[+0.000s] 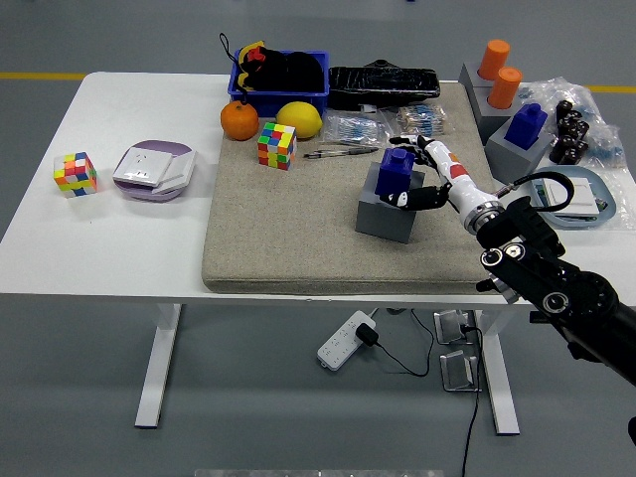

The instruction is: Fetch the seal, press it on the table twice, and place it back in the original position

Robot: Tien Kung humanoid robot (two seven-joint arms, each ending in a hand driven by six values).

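Right now, line by line:
Right hand: the right hand (425, 177) reaches in from the lower right, its fingers (412, 197) curled around the blue seal (397, 167), thumb side toward the near edge.
Seal: blue, upright, seated on top of a grey block (387, 212); whether it has lifted clear of the block cannot be told.
Grey block: stands on the beige mat (298, 238), right of the mat's middle.
Mat: covers the centre and right of the white tabletop (119, 238).
Second seal: another blue seal (526, 123) sits on its own grey stand (517, 154) near the right edge, well apart from the hand.
Orange cylinders: two orange cylinders (500, 75) stand on a grey holder (481, 99) at the far right.
Fruit: an orange (239, 120) and a lemon (298, 119) lie side by side at the mat's far edge, just in front of a blue bin (280, 91).
Cubes: one colour cube (277, 145) on the mat near the lemon, another colour cube (76, 173) on the bare tabletop at the left.
Purple and white box: a purple and white box (153, 170) lies just right of the left cube.
Black case: a black case (384, 83) lies beside the bin, along the far edge.
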